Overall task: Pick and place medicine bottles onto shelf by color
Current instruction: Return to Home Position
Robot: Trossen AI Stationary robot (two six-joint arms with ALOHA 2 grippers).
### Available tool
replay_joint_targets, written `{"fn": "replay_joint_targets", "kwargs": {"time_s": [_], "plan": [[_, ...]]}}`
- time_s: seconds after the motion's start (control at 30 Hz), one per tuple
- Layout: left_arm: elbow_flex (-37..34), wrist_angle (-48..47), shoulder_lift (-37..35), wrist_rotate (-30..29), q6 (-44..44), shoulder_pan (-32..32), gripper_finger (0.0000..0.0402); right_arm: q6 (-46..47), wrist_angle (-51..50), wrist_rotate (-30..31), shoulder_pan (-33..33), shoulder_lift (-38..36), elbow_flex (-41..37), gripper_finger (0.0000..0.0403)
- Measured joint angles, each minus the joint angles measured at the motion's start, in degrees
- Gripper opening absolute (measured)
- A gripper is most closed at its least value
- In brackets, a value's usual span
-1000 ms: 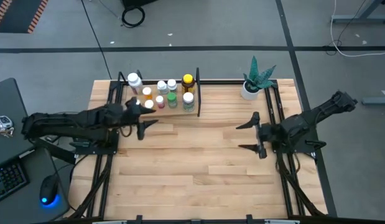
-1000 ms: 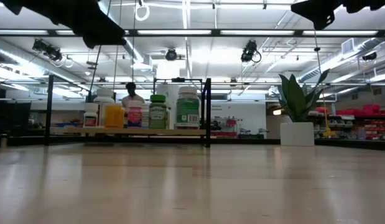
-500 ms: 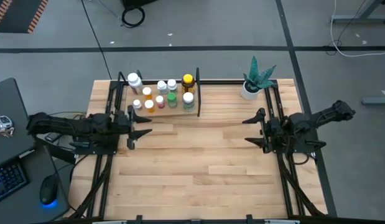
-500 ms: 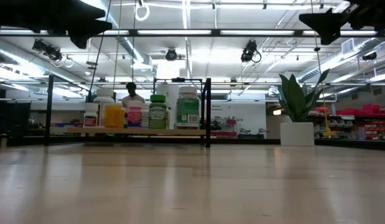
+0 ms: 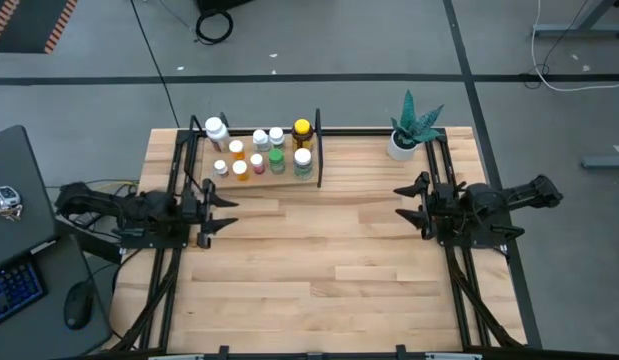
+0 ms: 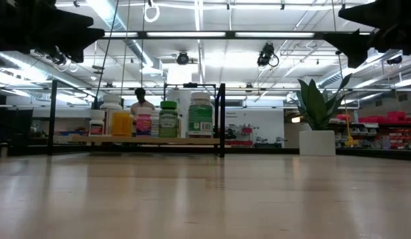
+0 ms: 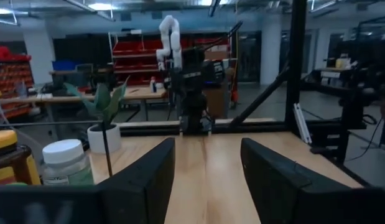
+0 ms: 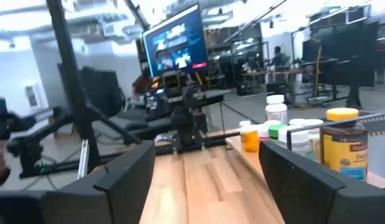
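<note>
Several medicine bottles (image 5: 261, 152) stand upright on the shelf (image 5: 289, 176), a light wood board framed by black rods at the table's far left. They are white, orange, one green (image 6: 168, 119) and one amber with a yellow cap (image 5: 302, 131). My left gripper (image 5: 219, 208) is open and empty at the table's left edge, near side of the shelf. My right gripper (image 5: 416, 203) is open and empty at the right edge. Both are raised above the table.
A white pot with a green plant (image 5: 403, 136) stands at the far right corner. Black frame rods (image 5: 169, 260) run along both sides of the wooden tabletop (image 5: 319, 270). A laptop and mouse lie beyond the left edge.
My left gripper has drawn back from the shelf toward the table's left edge. My right gripper has drawn back toward the right edge and narrowed its opening a little. The bottles have stayed in place.
</note>
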Motion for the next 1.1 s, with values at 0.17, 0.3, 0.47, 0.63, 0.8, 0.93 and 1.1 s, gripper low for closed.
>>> {"fn": "replay_joint_targets", "kwargs": {"time_s": [0.17,0.3,0.47,0.63,0.8,0.93,1.1], "plan": [[-2.8,-0.2,-5.4,0.2,0.6,-1.4,0.0182,2.7,4.8,0.3,-0.8,-1.4,-3.6,0.0271],[-2.8,-0.4,-8.6,0.6,0.7,-1.8,0.0174,2.7,4.1,-0.5,-0.8,-0.9,-3.4,0.0266],[-2.8,-0.4,-9.4,0.9,-3.6,-1.9,0.0169,2.6,4.4,-0.6,-0.8,-1.0,-3.4,0.0266],[-2.8,-0.4,-9.4,0.9,-7.8,-1.9,0.0173,2.6,4.4,-0.6,-0.8,-1.0,-3.4,0.0266],[-2.8,-0.5,-9.4,0.9,-7.6,-1.9,0.0178,2.6,4.4,-0.6,-0.8,-1.0,-3.4,0.0266],[-2.9,-0.5,-9.4,0.9,-7.5,-1.9,0.0174,2.6,4.4,-0.6,-0.8,-1.0,-3.4,0.0266],[-2.9,-0.5,-9.4,0.9,-7.6,-1.9,0.0175,2.6,4.4,-0.6,-0.8,-1.0,-3.3,0.0266]]}}
